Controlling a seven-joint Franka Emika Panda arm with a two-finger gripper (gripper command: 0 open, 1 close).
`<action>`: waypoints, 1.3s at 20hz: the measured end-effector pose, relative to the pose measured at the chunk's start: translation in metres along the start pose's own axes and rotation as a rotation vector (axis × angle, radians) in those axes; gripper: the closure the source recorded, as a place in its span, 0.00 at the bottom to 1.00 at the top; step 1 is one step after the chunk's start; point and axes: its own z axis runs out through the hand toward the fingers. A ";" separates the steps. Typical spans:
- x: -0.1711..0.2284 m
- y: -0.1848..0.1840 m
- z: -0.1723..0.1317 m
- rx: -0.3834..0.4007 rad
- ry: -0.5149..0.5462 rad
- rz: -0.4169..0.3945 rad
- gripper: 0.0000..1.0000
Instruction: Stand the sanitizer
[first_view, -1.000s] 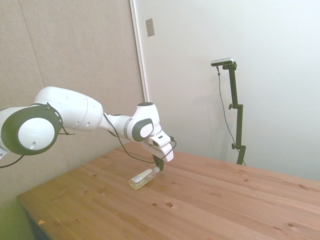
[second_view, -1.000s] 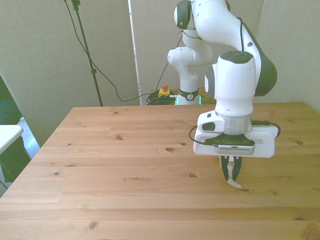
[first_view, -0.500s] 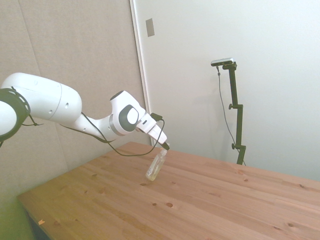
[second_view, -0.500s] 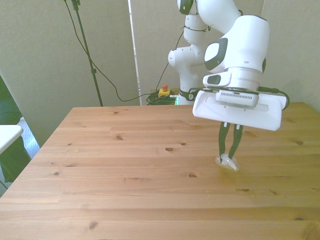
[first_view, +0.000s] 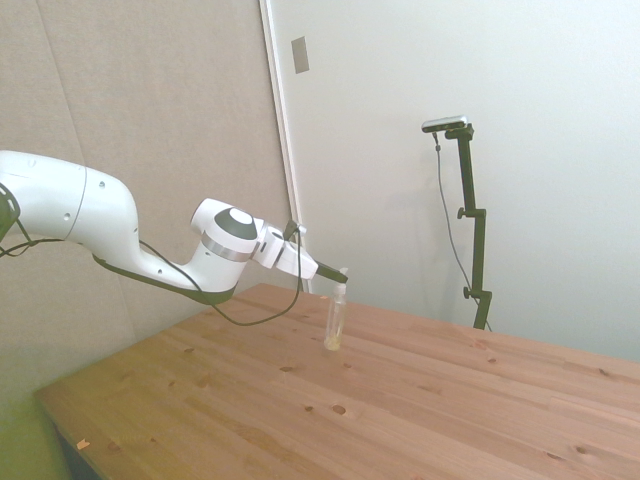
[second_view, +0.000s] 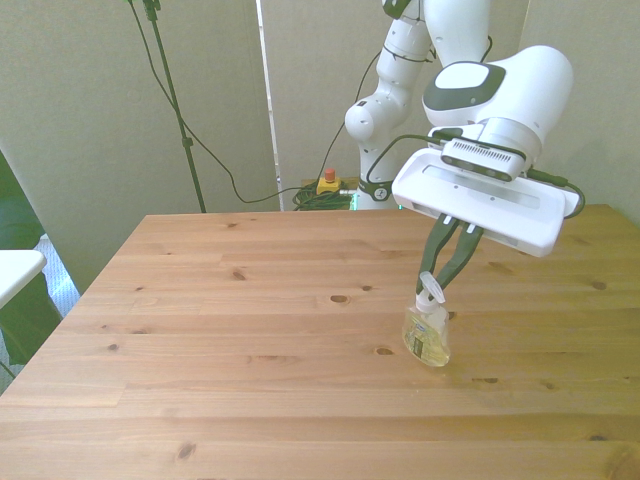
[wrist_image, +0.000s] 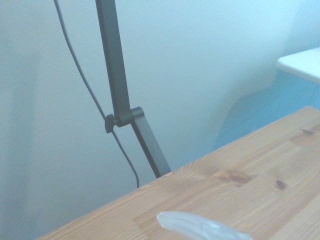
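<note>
The end effector (second_view: 438, 278) pinches the white pump top of the sanitizer (second_view: 426, 335), nearly upright with its base on the surface (second_view: 250, 350), toward the front view's right edge; release should wait until the base sits flat

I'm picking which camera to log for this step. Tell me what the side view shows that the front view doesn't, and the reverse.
Only the side view shows the sanitizer in profile, standing nearly straight up on the table. Only the front view shows the two fingers coming together at the white pump top; both show the yellowish liquid low in the bottle. Both show the gripper shut on the top, the bottle's base down on the wood.
</note>
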 end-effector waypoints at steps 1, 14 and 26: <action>-0.006 0.006 -0.001 0.011 0.025 0.012 1.00; -0.014 0.035 -0.007 0.056 0.093 0.078 0.00; -0.023 0.049 -0.006 0.052 0.039 0.062 0.00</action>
